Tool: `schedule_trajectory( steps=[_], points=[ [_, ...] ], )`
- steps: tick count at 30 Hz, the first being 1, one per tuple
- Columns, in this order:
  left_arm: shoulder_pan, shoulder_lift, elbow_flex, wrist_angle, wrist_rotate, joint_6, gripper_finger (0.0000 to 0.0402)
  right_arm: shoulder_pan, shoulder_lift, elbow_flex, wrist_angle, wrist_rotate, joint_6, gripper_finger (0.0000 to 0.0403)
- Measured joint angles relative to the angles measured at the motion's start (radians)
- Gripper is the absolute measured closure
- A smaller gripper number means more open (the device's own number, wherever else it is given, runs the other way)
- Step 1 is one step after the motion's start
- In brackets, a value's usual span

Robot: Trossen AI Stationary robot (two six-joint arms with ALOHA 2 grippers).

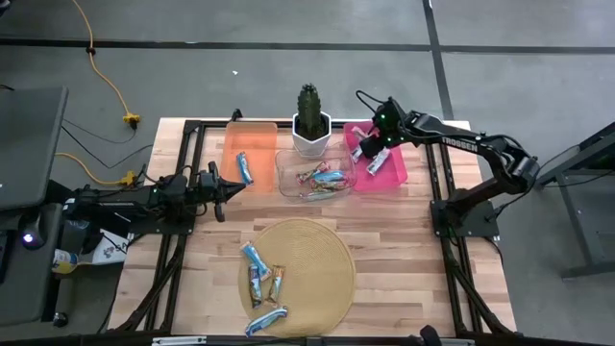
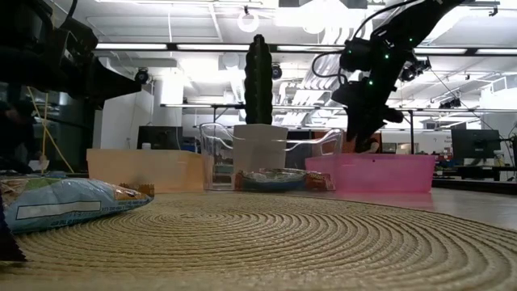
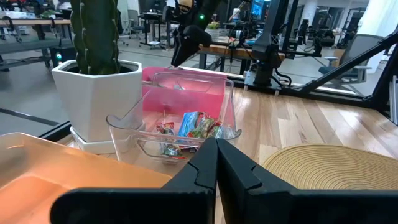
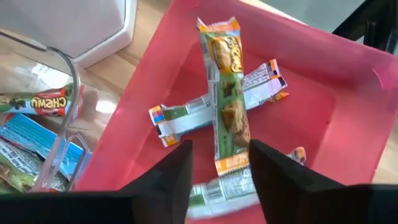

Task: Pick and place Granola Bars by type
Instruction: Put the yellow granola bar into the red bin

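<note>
High view: right gripper (image 1: pixel 370 152) over pink bin (image 1: pixel 394 173), fingers parted around nothing; orange-and-green bar (image 4: pixel 225 93) lying loose beneath, crossed over another. Left gripper (image 1: pixel 233 186) clenched shut, empty, beside orange bin (image 1: pixel 259 139) holding one blue bar (image 1: pixel 244 168). Clear bin (image 1: pixel 285 173) holding several. Sorting judged partway: four Granola Bars (image 1: pixel 261 274) left on woven mat (image 1: pixel 322 264). Legible: "CHEWY" on red wrapper (image 4: pixel 43 101); "TROSSEN" along right arm (image 1: pixel 459 146).

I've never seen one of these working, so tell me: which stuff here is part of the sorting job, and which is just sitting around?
Part of the job:
granola bars
pink bin
clear bin
orange bin
right gripper, over the pink bin
left gripper, waiting

Just sitting around:
potted cactus
woven mat
</note>
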Motion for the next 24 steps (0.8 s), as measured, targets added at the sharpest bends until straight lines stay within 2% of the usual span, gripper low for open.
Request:
schedule_trajectory(
  steps=[5, 9, 17, 24],
  points=[
    [0.000, 0.000, 0.000, 0.000, 0.000, 0.000, 0.0400, 0.000, -0.004, 0.000, 0.030, -0.005, -0.006, 0.0209],
    [0.000, 0.000, 0.000, 0.000, 0.000, 0.000, 0.0400, 0.004, -0.040, 0.000, 0.041, -0.012, 0.004, 0.0191],
    [0.000, 0.000, 0.000, 0.000, 0.000, 0.000, 0.0400, 0.024, -0.218, 0.000, 0.041, -0.016, 0.067, 0.0201],
    [0.000, 0.000, 0.000, 0.000, 0.000, 0.000, 0.0400, 0.101, -0.413, 0.000, 0.041, -0.014, 0.140, 0.0221]
  ],
)
